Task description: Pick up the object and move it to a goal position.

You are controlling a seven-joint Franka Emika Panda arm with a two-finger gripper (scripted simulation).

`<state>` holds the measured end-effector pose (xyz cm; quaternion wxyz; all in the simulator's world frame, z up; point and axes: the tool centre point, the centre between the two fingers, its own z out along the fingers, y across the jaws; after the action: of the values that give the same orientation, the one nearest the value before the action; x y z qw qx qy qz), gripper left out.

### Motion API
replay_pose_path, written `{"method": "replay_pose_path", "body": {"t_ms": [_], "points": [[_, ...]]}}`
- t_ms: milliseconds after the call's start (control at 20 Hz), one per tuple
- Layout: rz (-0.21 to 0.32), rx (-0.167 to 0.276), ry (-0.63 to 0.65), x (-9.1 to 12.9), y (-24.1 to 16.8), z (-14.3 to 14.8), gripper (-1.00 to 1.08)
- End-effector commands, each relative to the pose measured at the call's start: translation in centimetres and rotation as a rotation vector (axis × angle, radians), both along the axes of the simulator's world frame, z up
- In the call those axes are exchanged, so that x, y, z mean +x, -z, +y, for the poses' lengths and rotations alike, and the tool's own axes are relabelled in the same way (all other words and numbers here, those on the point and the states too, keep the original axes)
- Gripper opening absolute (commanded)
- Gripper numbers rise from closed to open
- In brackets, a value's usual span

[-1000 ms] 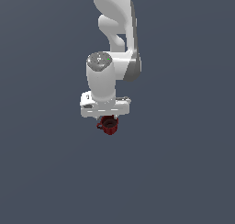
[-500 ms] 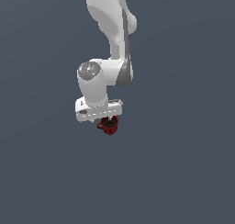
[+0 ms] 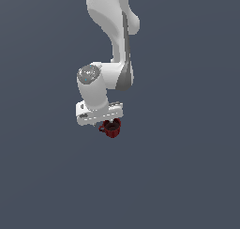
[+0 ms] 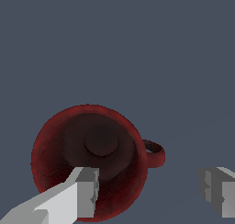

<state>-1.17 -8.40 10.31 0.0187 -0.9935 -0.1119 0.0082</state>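
You have the white arm (image 3: 110,45) reaching down over a plain grey ground with no edges or corners in view, and the dark red mug (image 3: 111,128) sits just under the gripper (image 3: 111,125), mouth up toward the wrist camera. In the wrist view the fingers (image 4: 85,191) stand wide apart: one dips inside the mug's rim against the wall, the other stands well clear outside, beyond the loop handle (image 4: 153,153). So the wall on the handle side lies between them, and they grip nothing firmly that you can see; I judge you must close across that wall.
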Motion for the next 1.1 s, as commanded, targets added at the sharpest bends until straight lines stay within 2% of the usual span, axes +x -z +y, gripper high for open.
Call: {"method": "replay_pose_path", "body": {"t_ms": [0,450,500,1050], "points": [[0.0,0.0,0.0,0.0,0.3,0.0,0.68],[0.0,0.001,-0.003,-0.2,3.0,0.1,0.68],[0.0,0.001,-0.003,-0.2,3.0,0.1,-1.0],[-0.001,0.0,-0.001,-0.2,2.9,0.0,-1.0]]}}
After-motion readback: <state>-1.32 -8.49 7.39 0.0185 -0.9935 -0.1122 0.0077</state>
